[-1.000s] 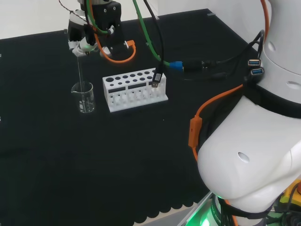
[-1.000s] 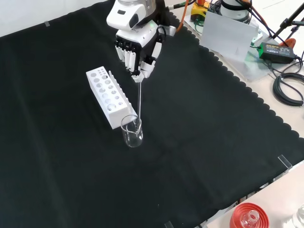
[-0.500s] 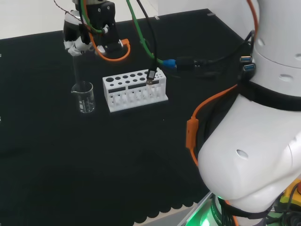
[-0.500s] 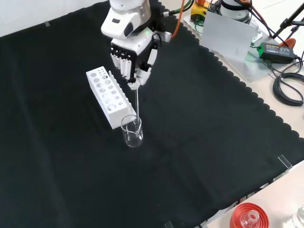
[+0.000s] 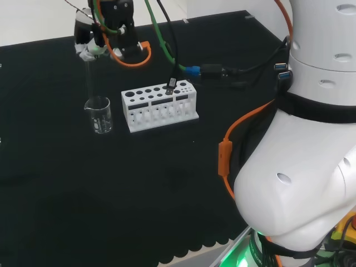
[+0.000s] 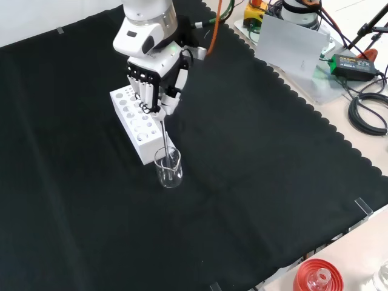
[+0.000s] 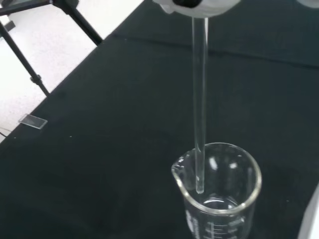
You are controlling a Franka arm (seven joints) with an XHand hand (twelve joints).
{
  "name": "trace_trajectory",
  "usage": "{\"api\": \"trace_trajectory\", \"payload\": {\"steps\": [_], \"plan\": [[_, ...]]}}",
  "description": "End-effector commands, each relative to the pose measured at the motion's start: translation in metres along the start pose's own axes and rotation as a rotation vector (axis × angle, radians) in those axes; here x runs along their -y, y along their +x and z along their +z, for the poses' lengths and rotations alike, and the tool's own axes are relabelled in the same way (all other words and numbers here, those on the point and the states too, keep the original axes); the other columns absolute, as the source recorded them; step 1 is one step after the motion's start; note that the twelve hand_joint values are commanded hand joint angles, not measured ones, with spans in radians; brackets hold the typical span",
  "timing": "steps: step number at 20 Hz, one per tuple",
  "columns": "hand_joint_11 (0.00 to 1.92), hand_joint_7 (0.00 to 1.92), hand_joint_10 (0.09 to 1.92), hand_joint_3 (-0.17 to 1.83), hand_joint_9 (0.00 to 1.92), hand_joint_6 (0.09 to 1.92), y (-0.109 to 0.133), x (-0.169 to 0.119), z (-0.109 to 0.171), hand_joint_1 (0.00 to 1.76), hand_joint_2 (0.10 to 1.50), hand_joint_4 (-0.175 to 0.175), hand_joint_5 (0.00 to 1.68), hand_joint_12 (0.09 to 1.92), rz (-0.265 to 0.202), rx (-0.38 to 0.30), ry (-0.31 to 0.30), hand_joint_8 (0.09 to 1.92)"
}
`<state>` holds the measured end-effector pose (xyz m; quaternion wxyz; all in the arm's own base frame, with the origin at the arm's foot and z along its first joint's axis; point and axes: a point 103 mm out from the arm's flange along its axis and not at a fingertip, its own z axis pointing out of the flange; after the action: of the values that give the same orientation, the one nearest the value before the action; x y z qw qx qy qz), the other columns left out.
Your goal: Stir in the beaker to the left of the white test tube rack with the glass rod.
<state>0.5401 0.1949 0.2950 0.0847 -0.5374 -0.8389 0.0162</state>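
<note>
In the head view, the beaker (image 5: 99, 115) stands left of the test tube rack (image 5: 159, 105); the glass rod (image 7: 199, 104) dips into the beaker.

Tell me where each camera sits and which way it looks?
Head view: behind and above the arm's base, looking over big white links at the white test tube rack.
Front view: opposite, looking down on the black cloth; the black and white hand enters from the top.
Wrist view: past the palm, down the clear glass rod.
All share the small clear glass beaker.
</note>
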Motion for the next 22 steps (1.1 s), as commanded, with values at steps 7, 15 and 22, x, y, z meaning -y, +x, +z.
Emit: {"api": "trace_trajectory", "payload": {"steps": [7,15,22], "plan": [[1.51,1.17,0.63,0.00,1.66,0.59,-0.011,0.031,-0.009,1.30,1.06,-0.175,1.06,0.86,0.031,0.016,-0.007,0.99],[1.51,1.17,0.63,0.00,1.66,0.59,0.012,0.047,-0.010,1.30,1.06,-0.175,1.06,0.86,0.003,0.031,-0.043,0.99],[1.51,1.17,0.63,0.00,1.66,0.59,0.027,0.043,-0.006,1.30,1.06,-0.175,1.06,0.86,-0.006,-0.024,-0.035,0.99]]}}
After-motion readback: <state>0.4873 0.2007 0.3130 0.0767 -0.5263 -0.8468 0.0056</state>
